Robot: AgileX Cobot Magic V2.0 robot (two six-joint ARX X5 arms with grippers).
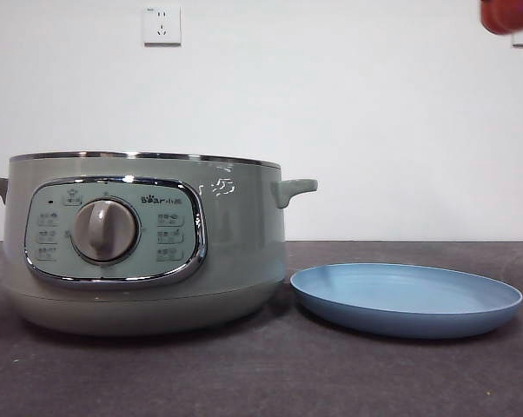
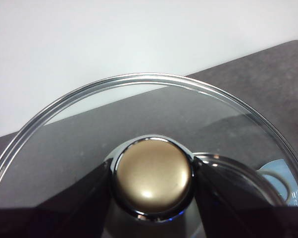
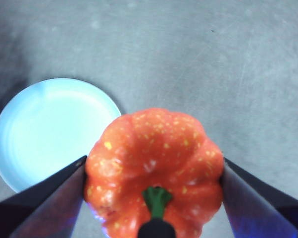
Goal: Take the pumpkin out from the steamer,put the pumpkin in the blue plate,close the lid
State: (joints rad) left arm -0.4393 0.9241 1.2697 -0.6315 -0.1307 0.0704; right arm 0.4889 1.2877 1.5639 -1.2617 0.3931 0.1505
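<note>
I am holding the lid [image 2: 139, 129] aloft, my left pincer [image 2: 151, 184] clamped on its knob [image 2: 152, 177], while the steamer [image 1: 144, 243] is standing open on the tabletop [image 1: 261, 373]. My right pincer [image 3: 154, 191] is gripping the pumpkin [image 3: 156, 163] high above, seemingly off-centre from the blue plate [image 1: 407, 300]; lowering now, I am risking the pumpkin clipping the rim or rolling away.

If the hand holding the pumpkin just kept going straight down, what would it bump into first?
Probably the bare table. The right gripper holds the pumpkin high up, pointing down. The blue plate lies off to one side, with only its edge under the pumpkin, so it might get clipped. Depth is hard to judge.
</note>
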